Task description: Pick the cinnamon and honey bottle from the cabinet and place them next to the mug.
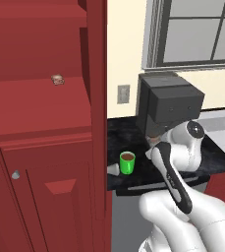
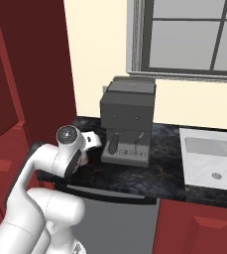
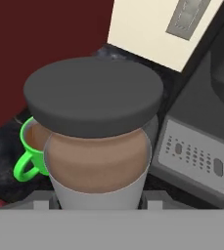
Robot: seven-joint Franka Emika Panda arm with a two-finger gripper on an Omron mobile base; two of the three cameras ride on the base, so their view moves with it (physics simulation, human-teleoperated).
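The gripper point(image 3: 99, 201) is pinching the cinnamon point(image 3: 98, 146), a jar with a flat dark grey cap, brown contents and a pale base. In the hand view a grey fingertip shows on either side of that base, one at about eight o'clock and one at about four o'clock point(image 3: 151, 198). I can see no label or print on the side of the jar facing me.

The jar is held just to the right of the mug point(image 3: 31, 146), which stands on the dark speckled counter point(image 1: 133, 132). In the hand view the mug's bright green rim and loop handle peek out at about nine o'clock of the jar, with brown liquid inside. I cannot tell whether jar and mug touch.

At three o'clock of the jar stands a dark grey coffee machine point(image 1: 169, 101). Its drip tray point(image 3: 196, 156) carries small slots and rows of holes, but any markings are too small to read. A wall outlet point(image 1: 124, 93) sits on the cream wall at about ten o'clock of the machine in the left base view.

The cabinet point(image 1: 40, 118) rises at nine o'clock of the mug, dark red. A small pinkish-brown lump point(image 1: 58, 79) lies on its open shelf. Well off at three o'clock of the coffee machine is a sink point(image 2: 211, 156), below a window point(image 2: 194, 37).
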